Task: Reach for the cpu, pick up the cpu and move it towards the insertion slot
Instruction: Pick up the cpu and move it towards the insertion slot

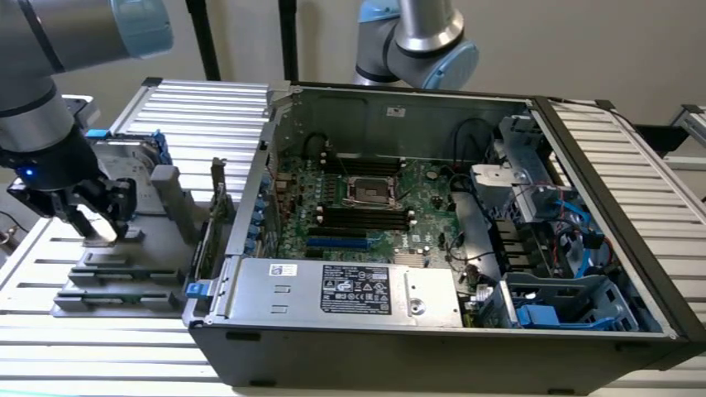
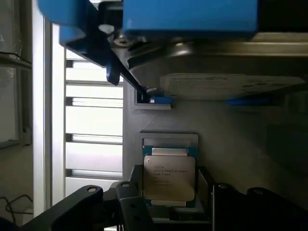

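Both jaws of my pincer (image 1: 97, 225) stand spread, one on each side of the cpu (image 2: 169, 179), which they grip just above the grey stand (image 1: 121, 279) at the exterior view's left, the insertion slot (image 1: 369, 190) well apart rightward inside the case (image 1: 331, 357).

Computer case (image 1: 441, 351): top open, so the insertion slot (image 1: 369, 190) is free from above.
Case side wall (image 1: 251, 194): upright barrier between the grey fixture (image 1: 116, 281) and the motherboard.
Fixture post (image 1: 165, 188), hard drive (image 1: 127, 150): close beside the gripper (image 1: 94, 222).
Memory slots (image 1: 359, 217): low, flanking the insertion slot.
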